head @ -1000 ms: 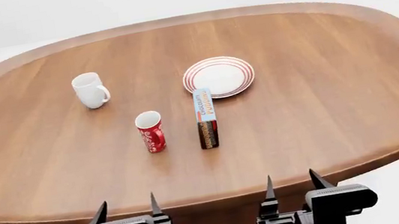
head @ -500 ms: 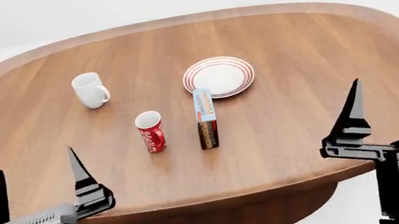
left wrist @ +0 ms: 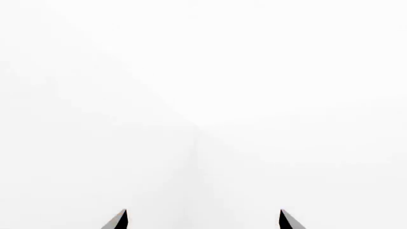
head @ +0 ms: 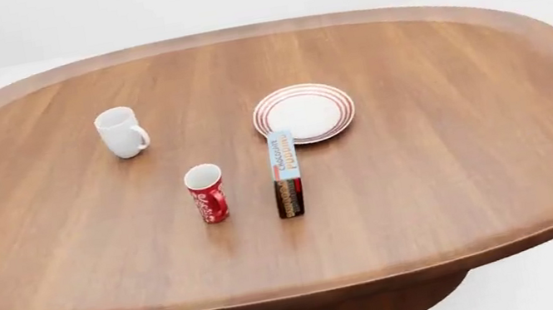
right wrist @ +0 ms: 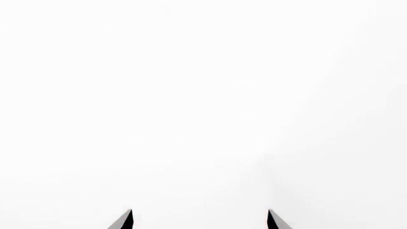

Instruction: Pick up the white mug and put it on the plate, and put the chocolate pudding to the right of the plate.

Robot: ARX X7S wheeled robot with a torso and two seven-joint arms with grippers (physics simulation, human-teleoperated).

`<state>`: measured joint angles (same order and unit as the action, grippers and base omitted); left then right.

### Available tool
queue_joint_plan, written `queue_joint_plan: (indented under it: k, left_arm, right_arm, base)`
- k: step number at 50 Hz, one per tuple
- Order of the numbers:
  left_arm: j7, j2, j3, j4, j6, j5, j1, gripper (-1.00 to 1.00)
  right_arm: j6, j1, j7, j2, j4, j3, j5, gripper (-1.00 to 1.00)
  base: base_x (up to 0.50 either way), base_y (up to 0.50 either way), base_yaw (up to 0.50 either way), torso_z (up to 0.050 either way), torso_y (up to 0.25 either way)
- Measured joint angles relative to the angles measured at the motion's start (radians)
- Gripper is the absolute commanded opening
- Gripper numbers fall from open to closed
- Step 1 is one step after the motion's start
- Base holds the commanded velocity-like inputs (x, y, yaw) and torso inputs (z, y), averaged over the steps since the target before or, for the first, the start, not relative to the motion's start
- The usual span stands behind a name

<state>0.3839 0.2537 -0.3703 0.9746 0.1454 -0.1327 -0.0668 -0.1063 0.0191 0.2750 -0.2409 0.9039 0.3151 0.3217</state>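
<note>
In the head view the white mug (head: 120, 132) stands upright at the table's left, handle toward the right. The plate (head: 305, 112), white with red rings, lies near the middle with nothing on it. The chocolate pudding (head: 285, 172) stands on edge just in front of the plate, touching or nearly touching its rim. My left gripper (left wrist: 203, 219) and right gripper (right wrist: 199, 219) are both open and hold nothing. Each wrist view shows only two spread fingertips against blank white. In the head view only dark slivers of the arms show at the left and right edges.
A red mug (head: 206, 194) with white print stands left of the pudding box, in front of the white mug. The oval wooden table (head: 453, 134) has a raised rim and sits on a central pedestal. White floor and walls surround it.
Both arms have swung outward from the table's front edge and left the head view almost entirely. The head view has shifted slightly. No object on the table has moved.
</note>
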Motion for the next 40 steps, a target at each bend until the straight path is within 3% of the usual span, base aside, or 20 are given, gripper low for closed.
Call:
queue_joint_plan:
  k: [15,40]
  left_arm:
    - [0.092,0.06,-0.025,0.051,-0.016,-0.018,-0.041,1.0]
    - [0.144,0.094,-0.009,0.056,-0.021,-0.015,-0.06,1.0]
  right_arm:
    - [-0.029,-0.013,-0.016,-0.023,0.044,-0.021,0.004,1.0]
    - [-0.034,-0.029,-0.037,-0.052,0.048,-0.085,-0.013,1.0]
  base:
    - [0.5,-0.06,0.0,0.0,0.0]
    - [0.5,-0.02,0.0,0.0,0.001]
